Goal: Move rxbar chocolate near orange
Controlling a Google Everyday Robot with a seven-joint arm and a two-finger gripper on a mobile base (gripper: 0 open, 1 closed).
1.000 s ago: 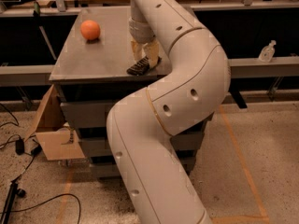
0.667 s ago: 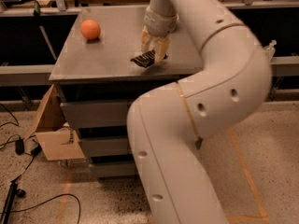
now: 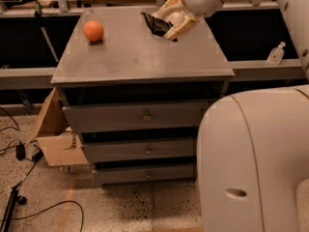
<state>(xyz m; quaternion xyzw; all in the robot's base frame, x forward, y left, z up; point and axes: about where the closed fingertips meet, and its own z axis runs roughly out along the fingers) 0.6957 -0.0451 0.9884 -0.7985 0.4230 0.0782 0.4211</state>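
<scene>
The orange (image 3: 93,31) sits on the grey cabinet top (image 3: 140,57) at its far left. My gripper (image 3: 170,20) is over the far right part of the top, shut on the rxbar chocolate (image 3: 156,24). The dark bar sticks out to the left of the fingers, tilted and lifted off the surface. The bar is well to the right of the orange, with bare top between them.
The cabinet has three drawers (image 3: 145,115) facing me. A cardboard box (image 3: 53,134) leans at its lower left, with cables (image 3: 19,153) on the floor. A small bottle (image 3: 276,53) stands on the right ledge. My arm's big white body (image 3: 256,163) fills the lower right.
The gripper has lifted the rxbar chocolate off the cabinet top and holds it raised. The arm has swung out to the right, uncovering the cabinet front. The orange has stayed put.
</scene>
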